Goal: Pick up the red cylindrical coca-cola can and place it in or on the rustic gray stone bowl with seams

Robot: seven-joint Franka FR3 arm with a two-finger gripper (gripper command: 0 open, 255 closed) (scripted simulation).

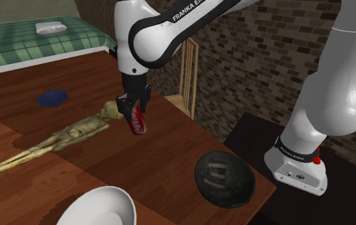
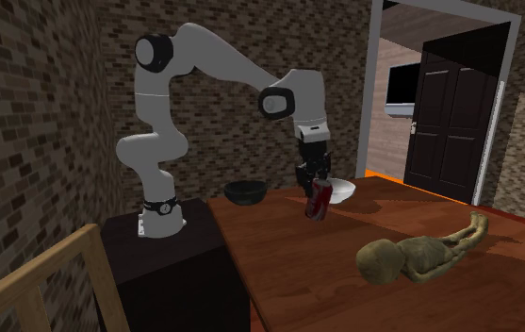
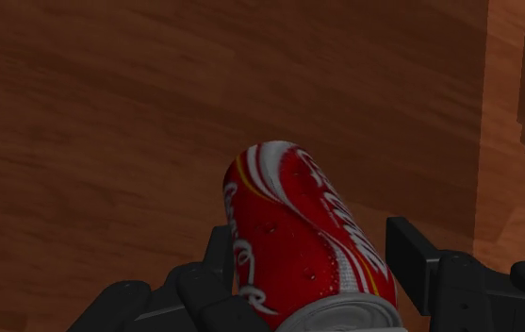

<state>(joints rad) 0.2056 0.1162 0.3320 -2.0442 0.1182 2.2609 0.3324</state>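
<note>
My gripper point(image 1: 133, 102) is shut on a red Coca-Cola can point(image 1: 137, 120), which hangs tilted a little above the wooden table point(image 1: 170, 160). In the wrist view the black fingers point(image 3: 411, 255) clasp the can point(image 3: 303, 236) on both sides, with bare wood beneath it. The dark grey stone bowl point(image 1: 224, 179) sits near the table corner beside the stand, toward the shoulder view's lower right of the can. In the second exterior view the can point(image 2: 319, 201) hangs under the gripper point(image 2: 315, 179), to the right of the dark bowl point(image 2: 246, 192).
A white bowl point(image 1: 100, 208) stands at the table's near edge. A tan mummy-like figure point(image 1: 55, 137) lies across the table, and a small blue object point(image 1: 53, 97) lies behind it. A wooden chair point(image 1: 189, 70) and a green bed point(image 1: 36, 38) are beyond the table.
</note>
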